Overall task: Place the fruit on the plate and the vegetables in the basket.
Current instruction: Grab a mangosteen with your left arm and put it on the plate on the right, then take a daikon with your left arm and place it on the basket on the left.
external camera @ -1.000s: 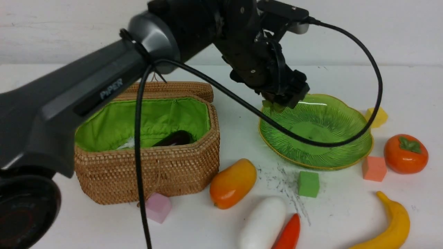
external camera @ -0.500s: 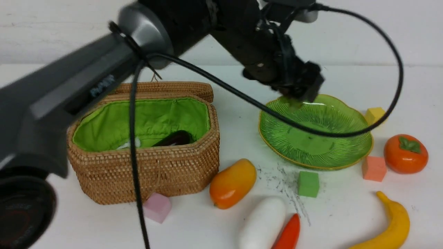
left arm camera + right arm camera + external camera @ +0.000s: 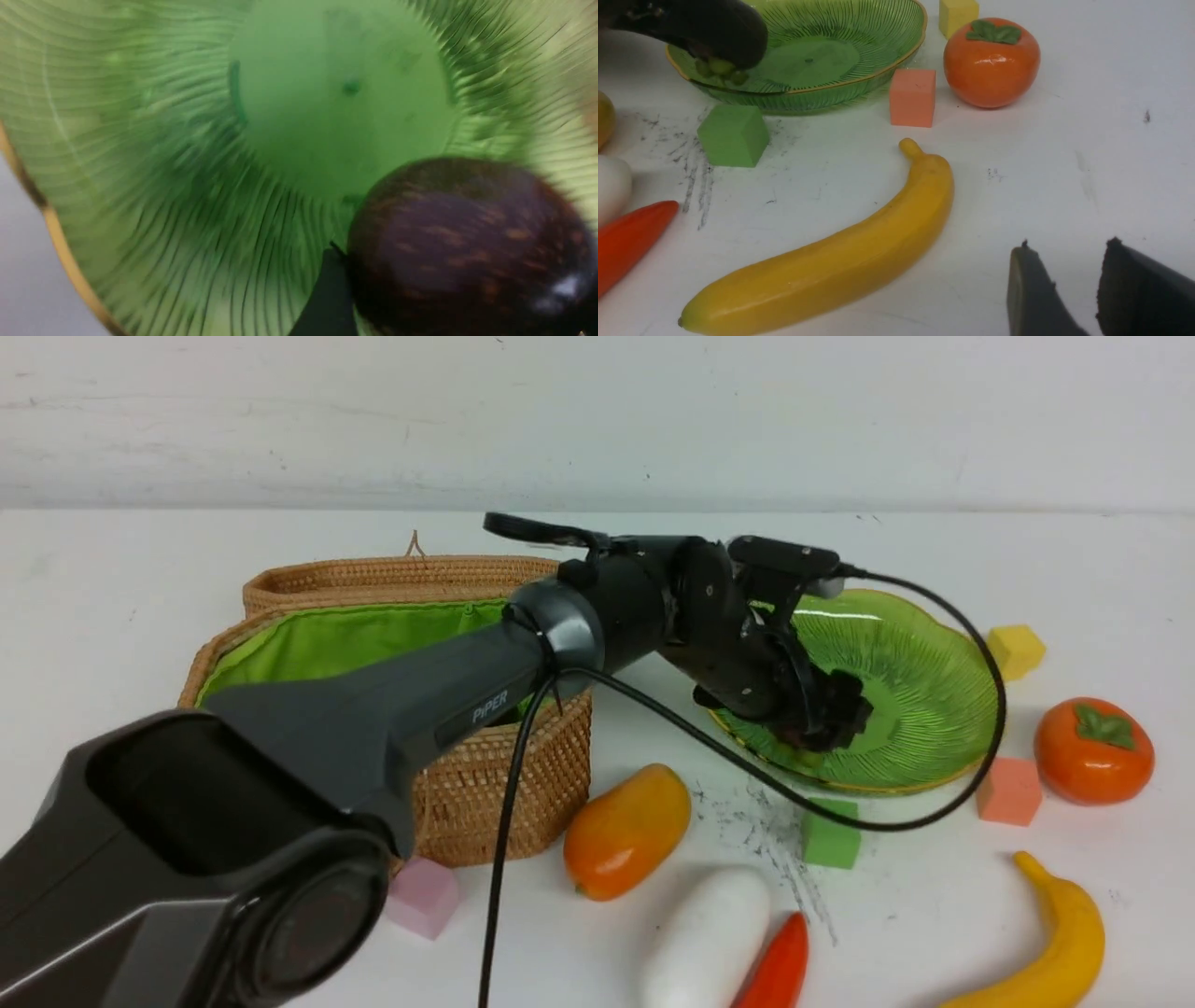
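**Mangosteen (image 3: 467, 252) low over the plate (image 3: 934, 663)**

The dark purple mangosteen, clasped in the left gripper (image 3: 826, 728), hangs over the near-left slope of the green ribbed plate; contact cannot be told. The orange persimmon (image 3: 1092, 751) stands upright to the right of the plate, and the yellow banana (image 3: 1055, 943) lies nearer the camera. The orange-yellow mango (image 3: 627, 831) lies just beside the open, green-lined wicker basket (image 3: 560, 775). The white radish (image 3: 708, 938) and red-orange carrot (image 3: 777, 966) lie close together in front of the mango.

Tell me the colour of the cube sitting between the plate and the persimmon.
Salmon pink, unpatterned; the cube shows best in the right wrist view.
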